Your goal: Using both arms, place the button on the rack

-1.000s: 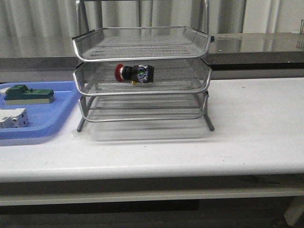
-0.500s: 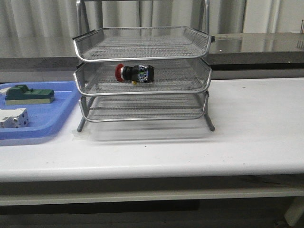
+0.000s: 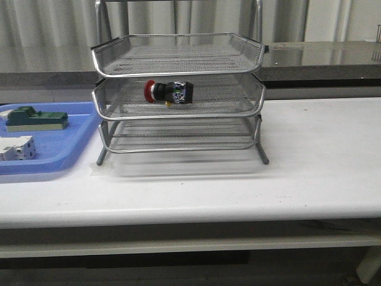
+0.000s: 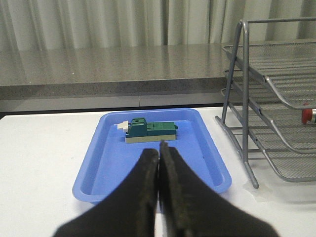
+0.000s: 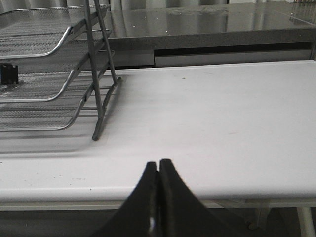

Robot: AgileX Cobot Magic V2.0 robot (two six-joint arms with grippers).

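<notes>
The button [image 3: 168, 92], red cap to the left and black body, lies on its side in the middle tier of the silver wire rack [image 3: 178, 95]. Its red cap edge shows in the left wrist view [image 4: 309, 114]; its black rear end shows in the right wrist view [image 5: 8, 74]. The rack also shows in the left wrist view [image 4: 276, 98] and the right wrist view [image 5: 54, 74]. My left gripper [image 4: 159, 148] is shut and empty, over the near end of the blue tray. My right gripper [image 5: 158, 165] is shut and empty, at the table's front edge, right of the rack. Neither arm shows in the front view.
A flat blue plastic tray [image 3: 65, 152] sits left of the rack and holds a green block [image 3: 36, 118] and a white block [image 3: 15, 148]. The tray [image 4: 207, 148] and green block [image 4: 150, 131] also show in the left wrist view. A grey counter [image 3: 321, 56] runs behind the table.
</notes>
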